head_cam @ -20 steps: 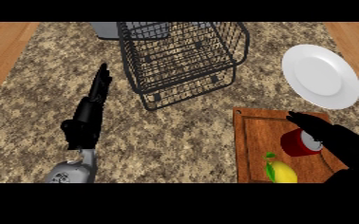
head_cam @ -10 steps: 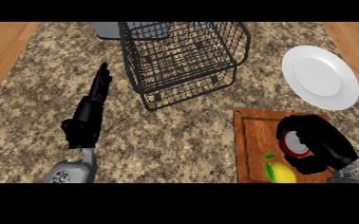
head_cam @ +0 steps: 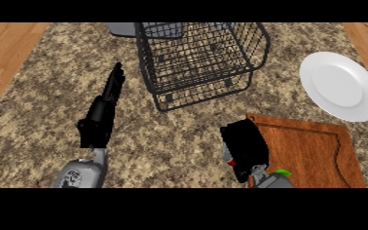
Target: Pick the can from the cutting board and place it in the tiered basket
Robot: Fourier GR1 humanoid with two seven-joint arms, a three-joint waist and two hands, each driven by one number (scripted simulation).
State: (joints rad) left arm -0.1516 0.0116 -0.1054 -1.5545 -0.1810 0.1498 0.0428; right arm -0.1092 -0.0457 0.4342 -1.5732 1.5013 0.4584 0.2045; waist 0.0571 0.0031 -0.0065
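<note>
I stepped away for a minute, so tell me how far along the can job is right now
Done: the can looks lifted off the cutting board; only a red sliver shows under the right hand, which curls round it at the board's left edge. In hand: carrying it over the counter. Left: reaching the tiered basket and setting it inside. The left hand rests open.

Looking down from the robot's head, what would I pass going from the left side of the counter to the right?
Left hand → wire basket → right hand curled around the red can → wooden cutting board → white plate.
</note>
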